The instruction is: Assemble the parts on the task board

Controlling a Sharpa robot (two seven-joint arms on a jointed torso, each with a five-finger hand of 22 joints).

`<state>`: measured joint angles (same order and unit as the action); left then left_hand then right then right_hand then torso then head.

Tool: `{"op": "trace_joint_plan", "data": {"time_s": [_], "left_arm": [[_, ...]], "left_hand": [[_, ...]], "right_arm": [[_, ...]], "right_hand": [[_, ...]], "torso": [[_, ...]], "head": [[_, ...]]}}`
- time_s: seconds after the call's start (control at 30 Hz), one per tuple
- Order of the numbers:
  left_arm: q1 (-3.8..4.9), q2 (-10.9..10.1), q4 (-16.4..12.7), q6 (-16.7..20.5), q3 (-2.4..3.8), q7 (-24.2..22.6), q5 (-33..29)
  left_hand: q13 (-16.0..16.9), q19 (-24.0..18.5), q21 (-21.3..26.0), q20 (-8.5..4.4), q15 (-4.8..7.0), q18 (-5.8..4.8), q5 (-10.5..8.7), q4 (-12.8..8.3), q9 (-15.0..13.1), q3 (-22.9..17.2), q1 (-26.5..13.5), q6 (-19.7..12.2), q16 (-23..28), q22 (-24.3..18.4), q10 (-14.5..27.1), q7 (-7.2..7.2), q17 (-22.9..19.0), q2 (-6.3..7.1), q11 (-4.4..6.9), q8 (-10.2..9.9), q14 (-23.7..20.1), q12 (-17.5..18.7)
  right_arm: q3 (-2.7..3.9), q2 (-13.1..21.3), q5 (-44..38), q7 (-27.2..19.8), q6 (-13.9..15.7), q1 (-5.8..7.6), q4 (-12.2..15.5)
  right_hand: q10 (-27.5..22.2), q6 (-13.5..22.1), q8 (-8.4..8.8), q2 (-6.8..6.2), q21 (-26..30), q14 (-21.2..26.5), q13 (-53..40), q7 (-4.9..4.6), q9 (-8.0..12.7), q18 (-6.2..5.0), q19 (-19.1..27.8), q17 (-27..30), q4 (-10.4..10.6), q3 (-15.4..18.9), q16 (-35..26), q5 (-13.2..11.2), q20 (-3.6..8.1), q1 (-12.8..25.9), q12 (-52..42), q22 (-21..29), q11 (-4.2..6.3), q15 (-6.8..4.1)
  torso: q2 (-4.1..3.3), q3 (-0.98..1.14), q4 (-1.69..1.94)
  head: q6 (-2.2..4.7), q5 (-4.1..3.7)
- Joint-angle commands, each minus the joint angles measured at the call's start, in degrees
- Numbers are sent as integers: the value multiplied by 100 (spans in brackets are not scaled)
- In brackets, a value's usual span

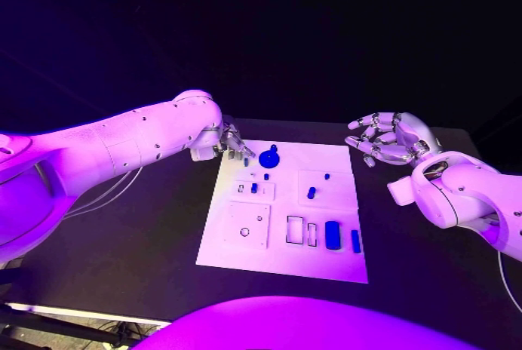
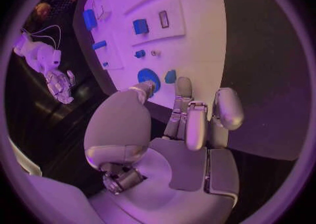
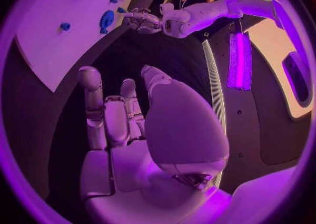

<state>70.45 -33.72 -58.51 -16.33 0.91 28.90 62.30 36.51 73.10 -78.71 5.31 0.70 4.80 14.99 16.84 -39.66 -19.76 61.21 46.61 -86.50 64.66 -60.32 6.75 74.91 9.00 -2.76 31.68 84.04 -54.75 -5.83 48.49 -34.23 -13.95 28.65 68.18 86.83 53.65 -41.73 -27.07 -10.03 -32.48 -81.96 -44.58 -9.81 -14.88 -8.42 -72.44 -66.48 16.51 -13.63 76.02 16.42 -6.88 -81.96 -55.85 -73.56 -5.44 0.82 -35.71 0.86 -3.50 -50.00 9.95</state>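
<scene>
centrally, white task board (image 1: pixel 285 252) with small blue parts (image 1: pixel 332 234), left hand (image 1: pixel 225 142) fingers loosely spread, right hand (image 1: pixel 386 139) fingers curled, holding nothing

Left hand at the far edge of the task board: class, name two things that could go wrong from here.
1. The left hand has its fingers beside the round blue part; reaching in, it might knock the part or the small pieces nearby.
2. The right hand hovers open off the task board, so nothing steadies the board; it may slide.

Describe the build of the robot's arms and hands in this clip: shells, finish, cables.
Both arms have smooth, rounded white shells with small dark fastener dots. The left hand and right hand are silvery metal with segmented fingers and pale rounded pads. Thin cables trail beneath the left arm.
</scene>
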Motion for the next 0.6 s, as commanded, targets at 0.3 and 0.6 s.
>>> {"op": "trace_joint_plan", "data": {"time_s": [0.3, 0.6], "left_arm": [[-15, 93, 124, -150, -43, -1, -115], [-21, 145, 194, -107, -61, -10, -176]], "left_hand": [[-24, 65, -45, -15, 39, 45, -12, -1, -6, 11, 71, 88, -8, 31, -15, -28, 967, -126, 47, 81, 346, -47], [-46, 92, -66, -34, 62, 37, 9, -15, -28, -27, 176, 130, -22, 74, -25, -59, 986, -232, 74, 166, 358, -59]], "right_arm": [[1, -13, -27, -44, -6, -3, -1], [1, -22, -27, -45, -7, -3, -5]], "right_hand": [[-9, 0, -31, 19, 21, 45, 7, -36, -9, -31, 13, 21, -8, -33, -33, -10, -1, 61, -16, 5, 14, 14], [-6, 3, -36, 19, 28, 50, 11, -35, -8, -31, 11, 32, -9, -41, -42, 0, 0, 61, -19, 7, 14, 13]], "torso": [[0, 8, -6], [-1, 10, -6]], "head": [[0, 6], [0, -2]]}}
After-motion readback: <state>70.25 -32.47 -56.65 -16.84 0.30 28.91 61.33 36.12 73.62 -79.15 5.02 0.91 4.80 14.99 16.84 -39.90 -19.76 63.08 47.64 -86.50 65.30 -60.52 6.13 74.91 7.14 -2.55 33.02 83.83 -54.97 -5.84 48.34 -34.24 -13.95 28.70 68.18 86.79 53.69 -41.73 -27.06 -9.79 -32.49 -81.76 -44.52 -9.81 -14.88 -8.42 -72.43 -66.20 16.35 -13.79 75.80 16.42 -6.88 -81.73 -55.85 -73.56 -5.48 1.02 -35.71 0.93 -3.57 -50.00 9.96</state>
